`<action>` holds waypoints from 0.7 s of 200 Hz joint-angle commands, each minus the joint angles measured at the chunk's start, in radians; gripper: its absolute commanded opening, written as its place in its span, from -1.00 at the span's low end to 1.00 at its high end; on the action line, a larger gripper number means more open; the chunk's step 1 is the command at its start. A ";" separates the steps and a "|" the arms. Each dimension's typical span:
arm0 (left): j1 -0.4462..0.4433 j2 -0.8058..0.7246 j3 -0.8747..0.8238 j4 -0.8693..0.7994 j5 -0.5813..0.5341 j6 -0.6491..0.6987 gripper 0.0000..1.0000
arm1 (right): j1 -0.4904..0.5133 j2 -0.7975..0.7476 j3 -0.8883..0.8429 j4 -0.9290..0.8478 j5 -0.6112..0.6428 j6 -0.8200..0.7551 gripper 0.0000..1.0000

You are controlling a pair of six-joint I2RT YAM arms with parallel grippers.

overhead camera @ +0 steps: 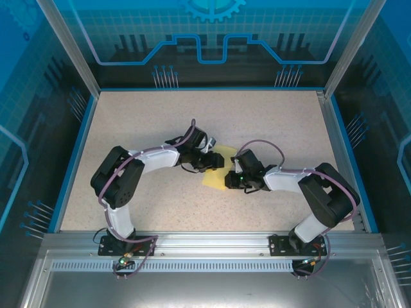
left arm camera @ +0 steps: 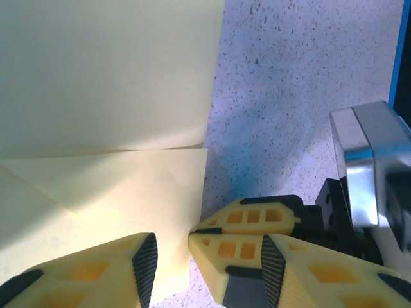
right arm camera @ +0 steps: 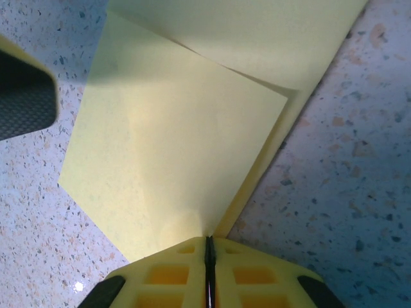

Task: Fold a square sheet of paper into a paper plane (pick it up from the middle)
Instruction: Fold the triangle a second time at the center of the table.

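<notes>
From above, I count two arms, two grippers and one yellow sheet of paper (overhead camera: pixel 215 178) on the speckled table (overhead camera: pixel 160 122). My left gripper (overhead camera: pixel 214 162) sits just left of the frame's centre, at the sheet's upper left edge. The sheet lies at the centre, a little below the middle, between my two grippers. My right gripper (overhead camera: pixel 232 178) is just right of it, at its right edge.

In my left wrist view the sheet (left arm camera: pixel 96 77) covers the upper left and shows two layers, with a folded flap (left arm camera: pixel 128 186) lying over the lower part. My left gripper (left arm camera: pixel 207 253) has its two fingers at the bottom of the frame, one at lower left and one at lower right. The jaws stand apart and are not clamped on anything. The sheet's right edge runs down into the gap between them. Also in that gap are the two pressed-together fingers (left arm camera: pixel 244 217) of my right gripper.

In my right wrist view the sheet (right arm camera: pixel 180 160) fills the middle and top, again in two layers. My right gripper (right arm camera: pixel 208 247), at bottom centre, has its jaws together, pinching the sheet's near corner. One dark finger pad (right arm camera: pixel 22 96) of my left gripper shows at the left edge, apart from the sheet.
</notes>
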 commanded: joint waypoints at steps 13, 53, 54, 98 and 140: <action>-0.002 -0.031 -0.051 -0.045 -0.086 0.028 0.04 | 0.017 0.022 -0.027 -0.015 0.015 0.000 -0.83; -0.002 0.004 -0.077 0.008 -0.109 -0.006 0.04 | 0.017 0.024 -0.045 -0.003 0.015 0.005 -0.87; -0.003 0.005 -0.077 0.010 -0.108 -0.007 0.04 | 0.016 0.024 -0.045 -0.003 0.015 0.005 -0.87; -0.006 0.055 -0.047 0.021 -0.124 -0.009 0.04 | 0.017 0.025 -0.057 -0.006 0.019 0.004 -0.89; -0.007 0.087 -0.020 0.037 -0.132 -0.012 0.04 | 0.016 0.028 -0.071 0.006 0.018 0.008 -0.90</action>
